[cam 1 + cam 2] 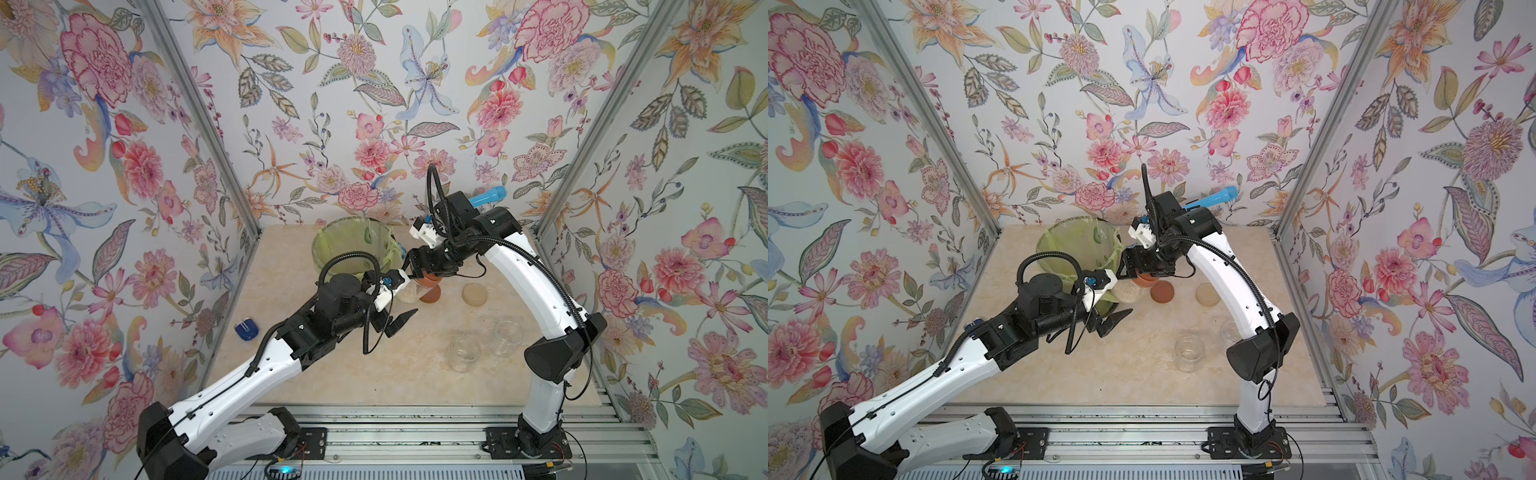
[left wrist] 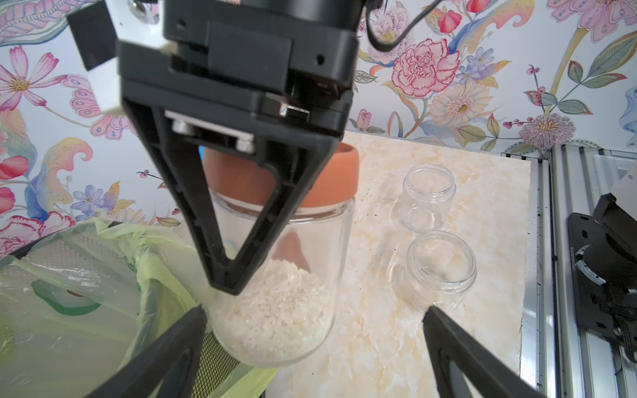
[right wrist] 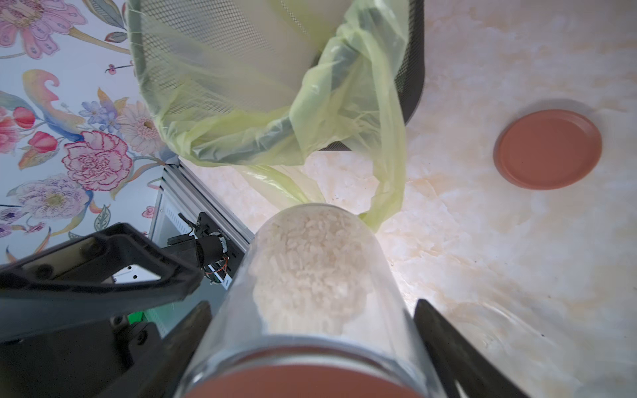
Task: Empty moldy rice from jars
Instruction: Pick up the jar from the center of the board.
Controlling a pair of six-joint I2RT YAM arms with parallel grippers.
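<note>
Your right gripper (image 3: 310,305) is clamped on the reddish-brown lid (image 2: 327,179) of a clear jar (image 2: 303,234). The jar hangs below its fingers with moldy rice (image 2: 275,310) heaped at the bottom. Your left gripper (image 2: 315,310) is spread wide, the jar just ahead. A green-bagged mesh bin (image 3: 413,69) stands beside both.

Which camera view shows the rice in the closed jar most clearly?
The left wrist view: the rice lies in clear side view through the jar wall, and it is sharp. The right wrist view shows it close, but somewhat blurred. In both top views it is only a small pale patch.
</note>
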